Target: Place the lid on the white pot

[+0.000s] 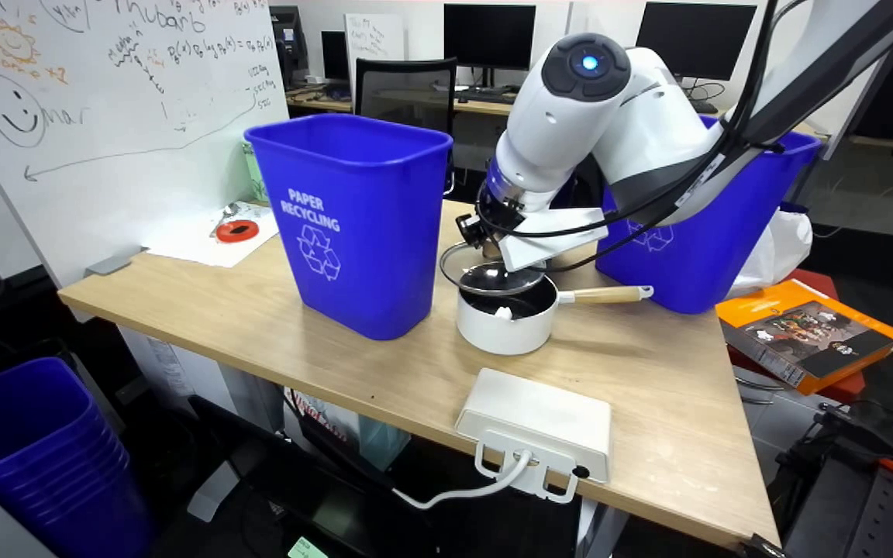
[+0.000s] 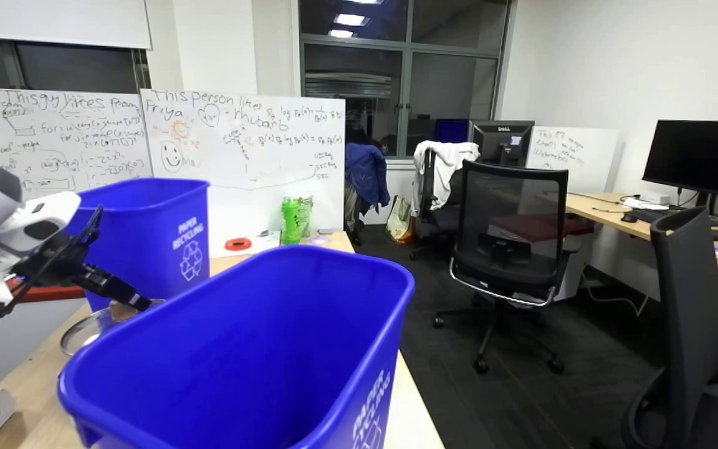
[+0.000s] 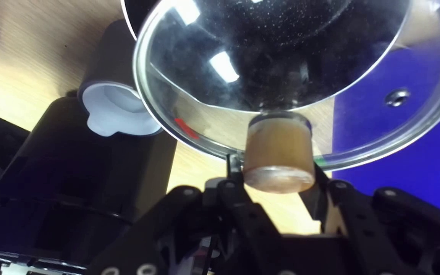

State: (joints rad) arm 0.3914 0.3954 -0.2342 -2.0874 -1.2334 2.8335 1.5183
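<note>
The glass lid has a metal rim and a tan knob. My gripper is shut on the knob, with one finger on each side. In an exterior view the lid is tilted, raised just above the white pot and overlapping its opening. The pot stands on the table, its pale handle pointing right. In the wrist view the pot's dark inside shows through the lid. In an exterior view the lid and gripper show behind a blue bin, which hides the pot.
A blue bin stands left of the pot and a second blue bin behind its handle. A flat white box with a cable lies at the table's front edge. A black container shows beside the lid.
</note>
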